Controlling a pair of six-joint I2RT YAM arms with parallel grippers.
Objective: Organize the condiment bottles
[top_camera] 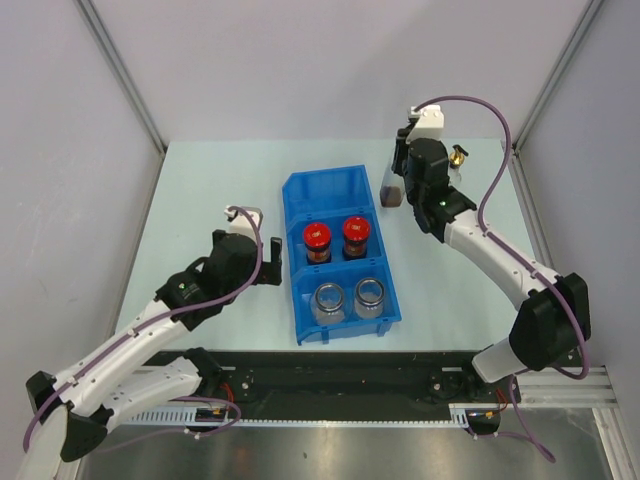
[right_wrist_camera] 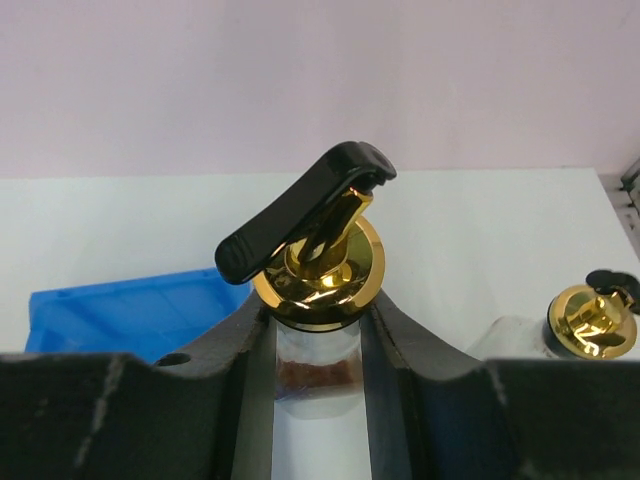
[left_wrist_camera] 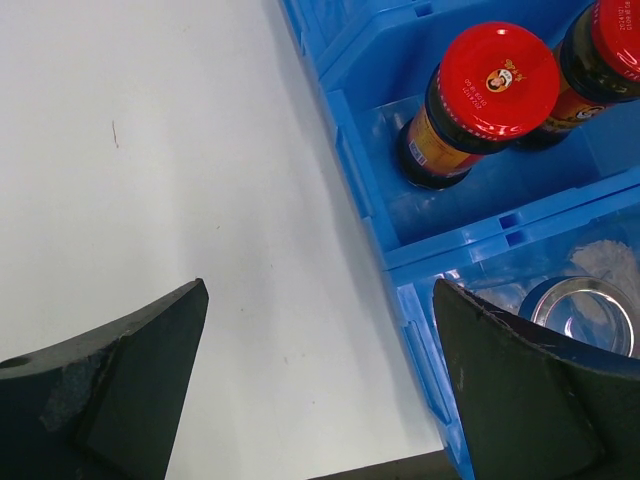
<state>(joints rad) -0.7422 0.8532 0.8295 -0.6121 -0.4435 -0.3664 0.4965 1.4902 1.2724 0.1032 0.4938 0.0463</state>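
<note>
Pale worktop (top_camera: pixel 200 200) carries a blue bin (top_camera: pixel 290 262) with red-lidded jars (top_camera: pixel 318 238) in its middle compartment and silver-lidded jars (top_camera: pixel 328 297) in the near one. Right pincer (right_wrist_camera: pixel 318 335) is clamped on a gold-spouted bottle (right_wrist_camera: pixel 318 285) right of the bin's far end; left pincer (left_wrist_camera: pixel 320 300), spread apart, hangs left of the bin.

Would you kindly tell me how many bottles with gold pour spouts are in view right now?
2. One gold-spout bottle is clamped in the right gripper, just right of the blue bin; the second bottle stands free on the table further right. None appear hidden.
</note>
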